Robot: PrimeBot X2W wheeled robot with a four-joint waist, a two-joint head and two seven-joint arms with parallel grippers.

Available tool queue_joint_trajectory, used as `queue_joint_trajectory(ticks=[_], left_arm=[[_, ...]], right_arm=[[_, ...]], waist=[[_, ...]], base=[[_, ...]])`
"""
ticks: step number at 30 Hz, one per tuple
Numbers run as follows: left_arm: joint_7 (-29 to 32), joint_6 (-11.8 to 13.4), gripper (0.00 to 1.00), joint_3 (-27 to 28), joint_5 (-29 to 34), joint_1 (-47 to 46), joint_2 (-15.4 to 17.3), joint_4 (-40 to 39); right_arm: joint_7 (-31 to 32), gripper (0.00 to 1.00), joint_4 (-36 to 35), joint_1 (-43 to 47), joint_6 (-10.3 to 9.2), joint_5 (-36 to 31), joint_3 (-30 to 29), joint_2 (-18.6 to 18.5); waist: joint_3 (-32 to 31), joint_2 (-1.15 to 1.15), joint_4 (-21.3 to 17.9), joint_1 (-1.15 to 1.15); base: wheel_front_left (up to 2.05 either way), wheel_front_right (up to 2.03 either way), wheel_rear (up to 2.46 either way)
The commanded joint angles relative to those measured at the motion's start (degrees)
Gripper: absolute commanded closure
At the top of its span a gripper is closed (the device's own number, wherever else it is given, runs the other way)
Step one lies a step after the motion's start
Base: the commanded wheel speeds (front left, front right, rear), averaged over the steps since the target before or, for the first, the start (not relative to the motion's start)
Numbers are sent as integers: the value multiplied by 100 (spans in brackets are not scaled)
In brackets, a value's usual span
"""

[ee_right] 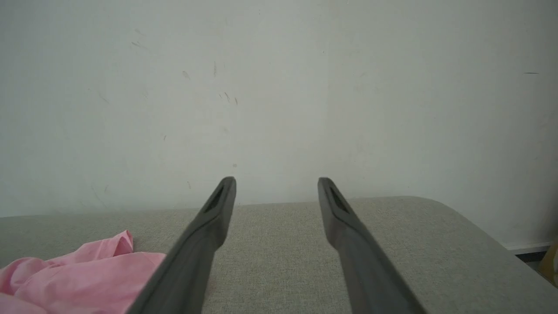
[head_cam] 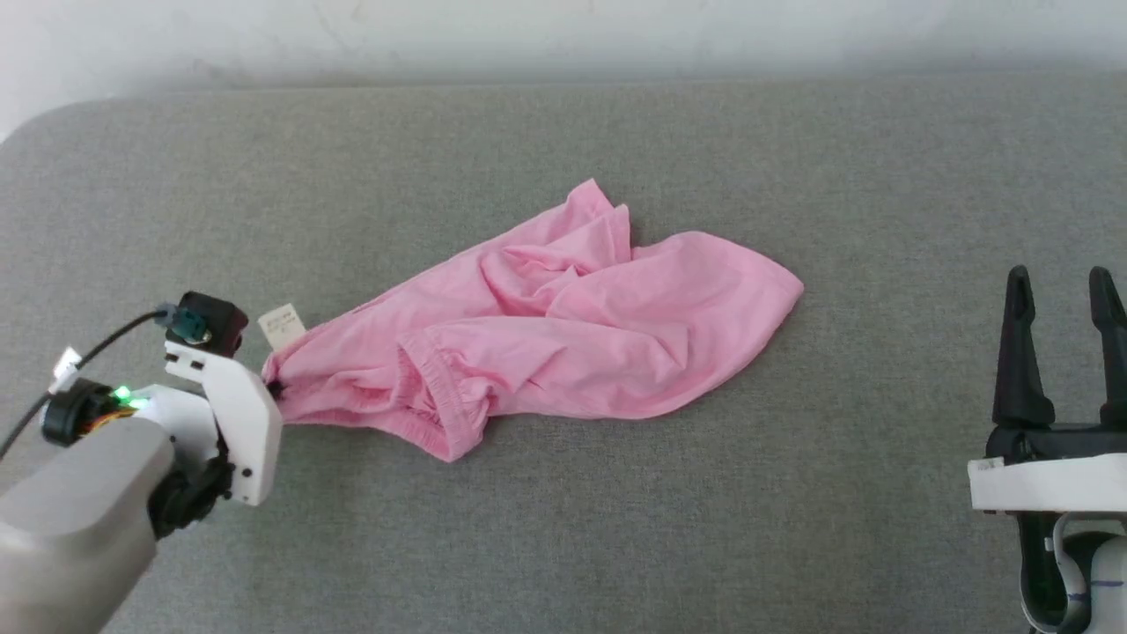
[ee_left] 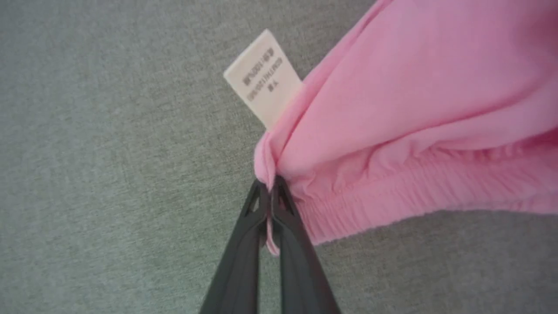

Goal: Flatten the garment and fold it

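Garment [head_cam: 563,343]: thin pink cloth, matt, softly creased. Band [ee_left: 392,192]: same cloth, gathered and puckered, stitched.
Label [ee_left: 263,78]: white, flat, matt, printed.
Couch surface [head_cam: 616,528]: grey woven cloth, coarse, matt.
Left gripper [ee_left: 269,185], right gripper [ee_right: 275,181]: 2 fingers each, dark plastic, smooth, matt.
Wrist housing [head_cam: 242,414]: white plastic, smooth.
Wall [ee_right: 279,87]: pale, matt, scuffed.

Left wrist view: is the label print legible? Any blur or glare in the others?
Left wrist view: label print soft, unreadable; garment hem near the left gripper sharper. Head view: even light, faint shadow under the garment, no glare. Right wrist view: right gripper fingers soft, wall evenly lit.
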Motion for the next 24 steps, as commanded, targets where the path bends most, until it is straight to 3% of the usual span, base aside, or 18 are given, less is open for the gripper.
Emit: queue_joint_trajectory(ticks=[1,6,11,17,20,24], left_arm=[[-239,57,0,33,51,117,-160,38],[-1593,376,0,296,406,51,-341,10],[-2653,1030,0,688,740,136,-527,-283],[-2741,2056,0,2021,1846,814,-791,-1563],[-2742,2383,0,2779,2505,1443,-962,-2153],[-2743,2618,0,3670,3244,2204,-1377,-2746]], right_arm=[[-27,0,15,57,-11,-106,2,13],[-27,0,-91,-104,-11,-473,-47,13],[-27,0,-166,-551,-11,-966,69,-109],[-27,0,521,-1241,-11,-919,882,-1079],[178,0,1176,-1711,-11,-574,1670,-1686],[1227,0,1695,-2455,-11,470,2959,-2466]], waist=[[-152,0,61,0],[-442,0,184,0],[-595,0,317,0],[-609,0,459,0],[-553,0,515,0],[-416,0,625,0]], base=[[0,0,0],[0,0,0],[0,0,0],[0,0,0],[0,0,0],[0,0,0]])
